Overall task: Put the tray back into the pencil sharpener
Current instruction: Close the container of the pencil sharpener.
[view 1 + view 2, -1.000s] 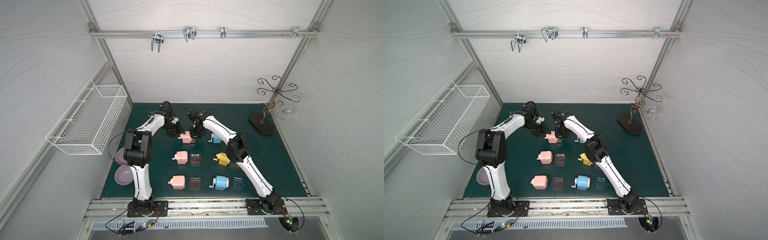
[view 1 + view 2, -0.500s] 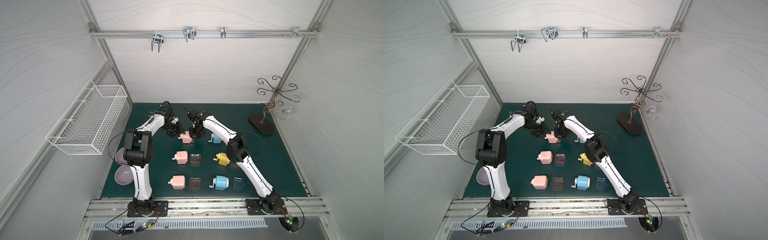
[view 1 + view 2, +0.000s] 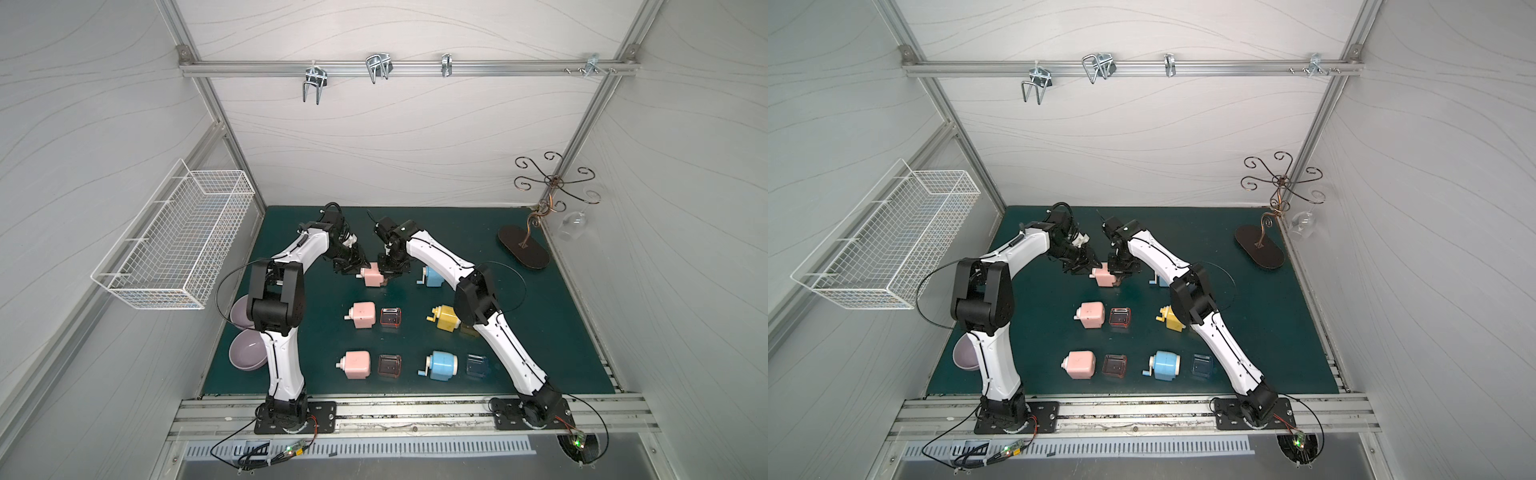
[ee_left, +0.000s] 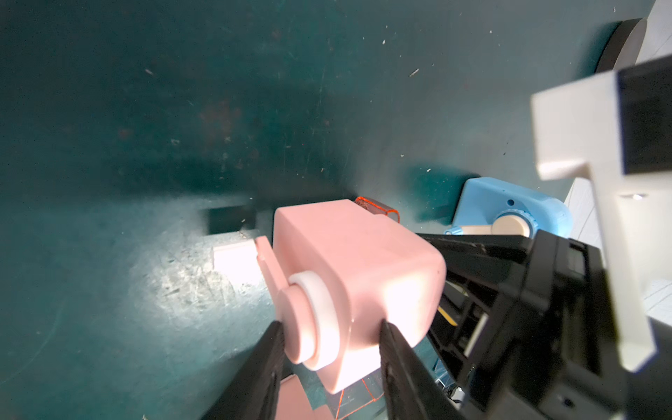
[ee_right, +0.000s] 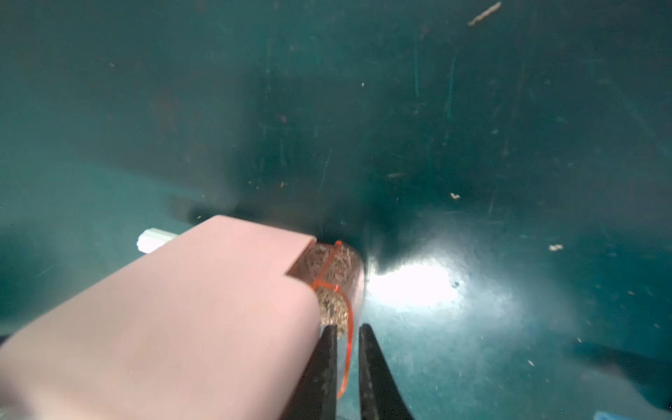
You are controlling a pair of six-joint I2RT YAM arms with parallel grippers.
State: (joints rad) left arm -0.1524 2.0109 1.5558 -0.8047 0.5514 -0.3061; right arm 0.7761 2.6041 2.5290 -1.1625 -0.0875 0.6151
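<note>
**Top views.** The pink pencil sharpener (image 3: 372, 276) stood in the back row of the green tabletop (image 3: 540, 332), between the two arms. The left claw (image 3: 352, 268) was at its crank end and the right claw (image 3: 390, 271) at the opposite end. The tray was too small to make out here.

**Left wrist view.** The left claw (image 4: 331, 360) was clenched across the sharpener's crank end, with one finger (image 4: 267, 363) beside the crank hub and its mate on the far face. A corner of the orange tray (image 4: 376, 210) peeked out past the far end. A blue pencil sharpener (image 4: 509, 214) stood near, not touching.

**Right wrist view.** The tray (image 5: 336, 276) sat most of the way inside the pink body (image 5: 163, 320). Only its rounded end protruded, with shavings showing through it. The right claw (image 5: 347, 363) had its jaws nearly together, and the tray's thin end wall ran between them. I could not tell whether the pads pressed on that wall.

**Handling, as judged.** The tray looked light, hollow and slick, of thin hard plastic likely to flex or crack under a hard squeeze. The exposed end wall seemed the best hold, pushed straight in while the body stayed braced on its flat sides.
</note>
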